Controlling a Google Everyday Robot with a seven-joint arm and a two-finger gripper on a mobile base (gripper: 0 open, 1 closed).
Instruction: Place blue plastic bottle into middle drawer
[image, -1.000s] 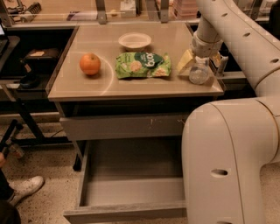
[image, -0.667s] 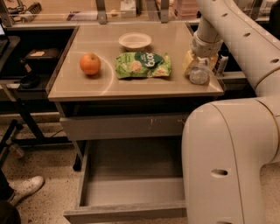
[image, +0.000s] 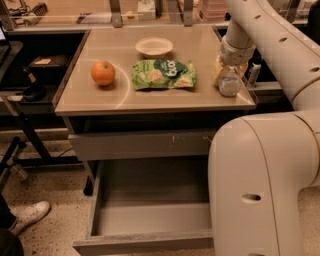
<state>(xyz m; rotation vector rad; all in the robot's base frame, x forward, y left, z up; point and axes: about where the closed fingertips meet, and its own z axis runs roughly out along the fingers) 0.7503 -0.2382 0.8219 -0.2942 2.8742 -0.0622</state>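
The blue plastic bottle (image: 230, 84), small, clear and ribbed, stands near the right edge of the tan table top (image: 125, 97). My gripper (image: 231, 67) comes down from the white arm and sits right on top of the bottle, hiding its cap. The middle drawer (image: 150, 220) is pulled wide open below the table, with a bare grey floor and a plain front panel (image: 145, 243). It lies low and to the left of the gripper.
An orange (image: 103, 73), a green snack bag (image: 164, 74) and a small white bowl (image: 154, 47) lie on the table. The scratched upper drawer front (image: 142, 145) juts out slightly. My big white arm body (image: 260, 180) covers the drawer's right side. A shoe (image: 27, 215) is on the floor at the left.
The gripper and the bottle under it have shifted very slightly on the table's right edge. Nothing else has moved.
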